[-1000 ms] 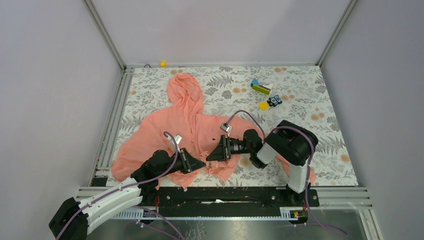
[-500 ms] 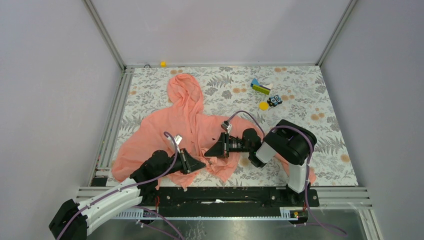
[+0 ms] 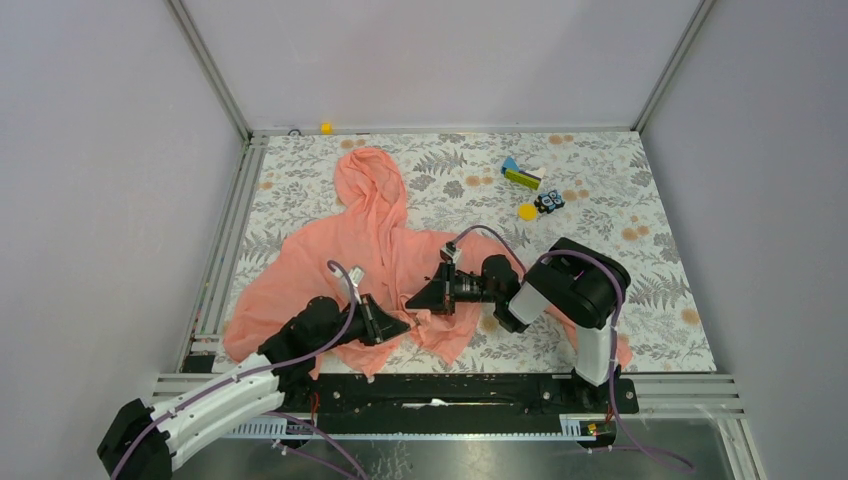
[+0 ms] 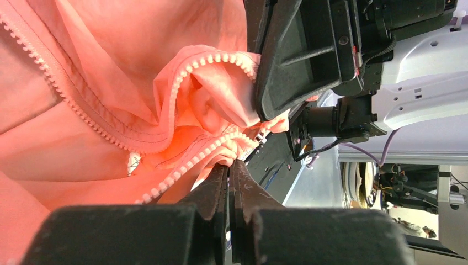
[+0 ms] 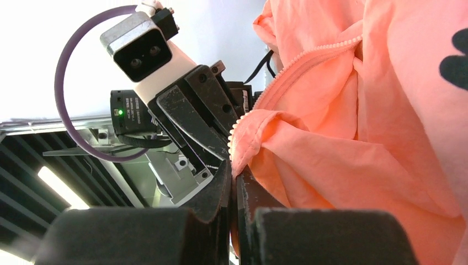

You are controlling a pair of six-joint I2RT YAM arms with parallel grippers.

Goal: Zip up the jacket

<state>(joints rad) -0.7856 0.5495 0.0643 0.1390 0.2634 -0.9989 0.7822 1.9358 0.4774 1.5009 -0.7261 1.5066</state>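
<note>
The salmon-pink hooded jacket (image 3: 350,255) lies spread on the patterned table, hood toward the back. Its bottom front hem is bunched between my two grippers. My left gripper (image 3: 406,323) is shut on the jacket's zipper edge; in the left wrist view (image 4: 228,162) its tips pinch fabric beside a row of zipper teeth (image 4: 187,163). My right gripper (image 3: 412,303) is shut on the other hem edge; in the right wrist view (image 5: 234,171) the toothed edge (image 5: 243,118) enters the closed fingers. The two grippers are almost touching. A dark chest mark (image 5: 455,52) shows.
Small toys sit at the back right: a green and blue block (image 3: 520,176), a yellow disc (image 3: 527,211) and a dark small piece (image 3: 548,202). A yellow bit (image 3: 326,127) lies at the back edge. Metal frame rails (image 3: 215,290) run along the table's left side and front.
My right gripper has moved slightly back and closed on the hem. The left gripper has hardly moved.
</note>
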